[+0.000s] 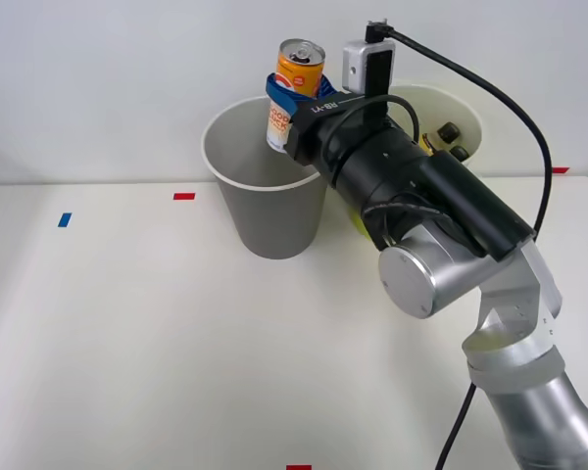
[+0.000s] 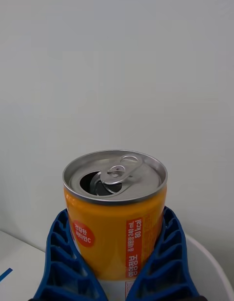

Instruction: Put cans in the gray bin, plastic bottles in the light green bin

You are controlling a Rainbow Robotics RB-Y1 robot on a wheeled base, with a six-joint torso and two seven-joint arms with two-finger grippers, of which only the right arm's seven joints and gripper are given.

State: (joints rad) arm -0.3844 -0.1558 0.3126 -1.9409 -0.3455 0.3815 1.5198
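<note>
From the front, the right pincer (image 1: 296,96) clamps 1 can (image 1: 296,90) upright over the gray bin (image 1: 267,178), not yet dropped. Behind its arm, 2 black-capped bottles (image 1: 449,140) look already binned in the light green bin (image 1: 465,119).

The wrist view adds a close look at the opened tab and both blue fingers (image 2: 70,262) hugging the can (image 2: 114,213).

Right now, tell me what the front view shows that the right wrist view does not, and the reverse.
Front view alone: the gray bin whole, standing on the white table; the bottles' black caps inside the light green bin behind the arm; red and blue tape marks.

Right wrist view alone: a close look at the can's opened mouth and pull tab, and the label's small print.

Both: the right gripper shut on the orange-and-white can, held upright above the gray bin's rim.
</note>
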